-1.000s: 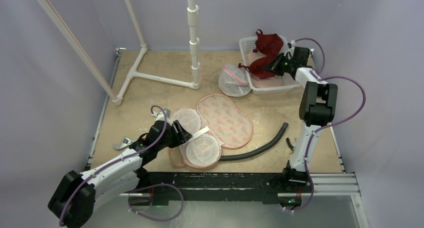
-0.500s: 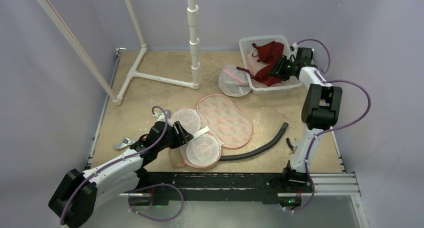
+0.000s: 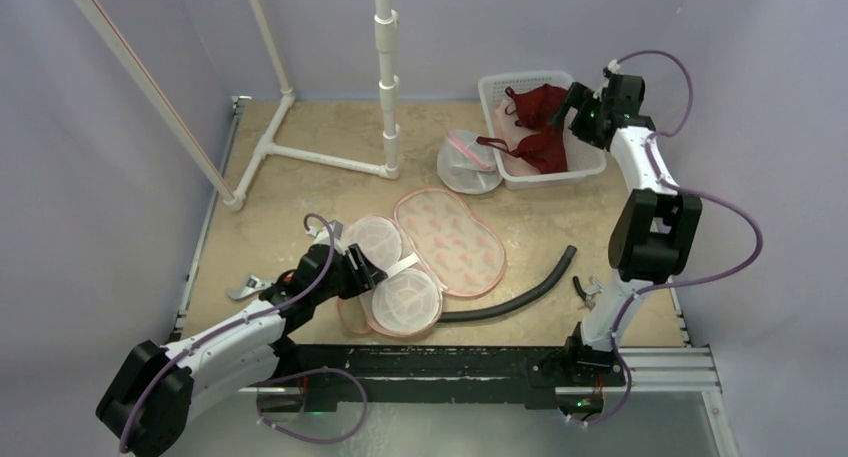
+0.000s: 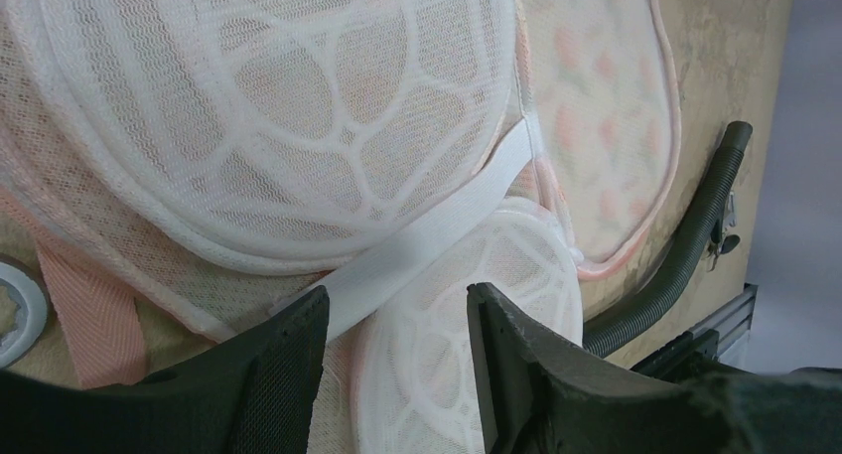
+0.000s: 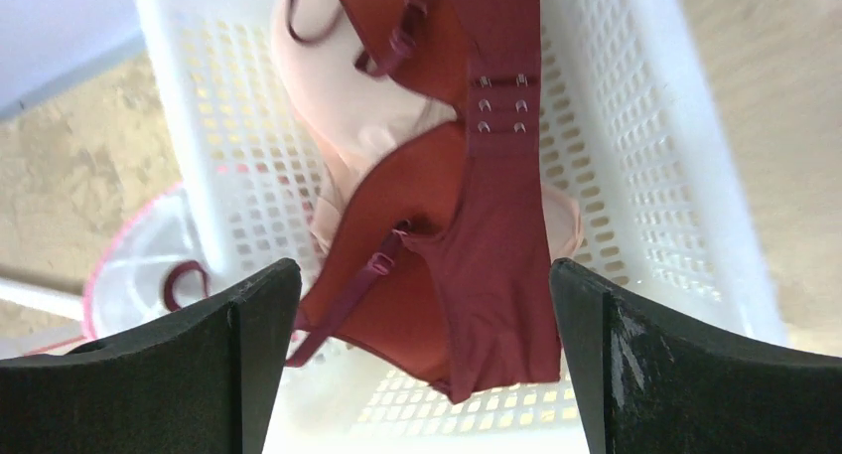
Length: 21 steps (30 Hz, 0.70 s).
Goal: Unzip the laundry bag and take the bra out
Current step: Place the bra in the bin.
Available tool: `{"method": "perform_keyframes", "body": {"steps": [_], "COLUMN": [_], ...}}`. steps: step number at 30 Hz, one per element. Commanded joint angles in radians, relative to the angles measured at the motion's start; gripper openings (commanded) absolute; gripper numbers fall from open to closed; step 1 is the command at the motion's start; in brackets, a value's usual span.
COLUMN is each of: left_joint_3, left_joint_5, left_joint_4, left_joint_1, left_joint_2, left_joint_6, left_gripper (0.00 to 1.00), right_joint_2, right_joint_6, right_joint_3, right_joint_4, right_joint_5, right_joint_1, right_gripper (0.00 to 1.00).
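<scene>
The laundry bag [image 3: 445,239] lies unzipped mid-table, pink mesh lid flat, two white mesh domes [image 3: 400,297] beside it. My left gripper [image 3: 362,273] rests on those domes, jaws apart, a white band [image 4: 417,245] and dome rim [image 4: 447,335] lying between the fingers. The dark red bra [image 3: 535,137] lies in the white basket [image 3: 520,177] at the back right, one strap trailing over its left rim. My right gripper [image 3: 580,112] hovers over the basket, open and empty; the bra [image 5: 477,226] lies below and between its fingers [image 5: 425,275].
A pale pink garment [image 5: 333,106] lies under the bra in the basket [image 5: 655,176]. A second round mesh bag [image 3: 468,162] sits left of the basket. A black hose [image 3: 520,292], a white pipe frame [image 3: 385,87] and a metal clip [image 3: 243,287] are also on the table.
My right gripper opened, let the bra drop into the basket, and lifted back to the right. The left arm has not moved.
</scene>
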Motion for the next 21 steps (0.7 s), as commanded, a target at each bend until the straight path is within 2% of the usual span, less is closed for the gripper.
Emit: {"method": "perform_keyframes", "body": {"steps": [1, 3, 5, 10, 12, 16, 21], "left_joint_3": [0.039, 0.068, 0.112, 0.198, 0.213, 0.212, 0.189], "left_joint_5": [-0.012, -0.027, -0.039, -0.107, -0.117, -0.124, -0.131], "left_joint_4": [-0.015, -0.057, -0.11, -0.214, -0.231, -0.243, -0.224], "left_joint_1": [0.004, 0.005, 0.004, 0.004, 0.004, 0.004, 0.003], "left_joint_2": [-0.013, -0.027, -0.045, -0.078, -0.088, -0.083, -0.069], "left_joint_6": [0.032, 0.056, 0.08, 0.125, 0.126, 0.118, 0.103], "left_gripper": [0.52, 0.53, 0.55, 0.57, 0.57, 0.57, 0.57], "right_joint_2": [-0.154, -0.223, -0.278, -0.328, -0.302, -0.276, -0.208], "right_joint_6": [-0.009, -0.019, -0.006, 0.062, 0.028, -0.037, -0.088], "right_joint_3": [0.077, 0.037, -0.025, -0.226, -0.256, -0.29, -0.264], "right_joint_4": [0.003, 0.086, 0.208, 0.427, 0.417, 0.422, 0.368], "right_joint_5": [0.194, 0.238, 0.196, 0.065, 0.063, 0.201, 0.264], "right_joint_1": [0.079, 0.158, 0.208, 0.242, 0.265, 0.338, 0.392], "right_gripper": [0.98, 0.98, 0.94, 0.72, 0.75, 0.85, 0.86]}}
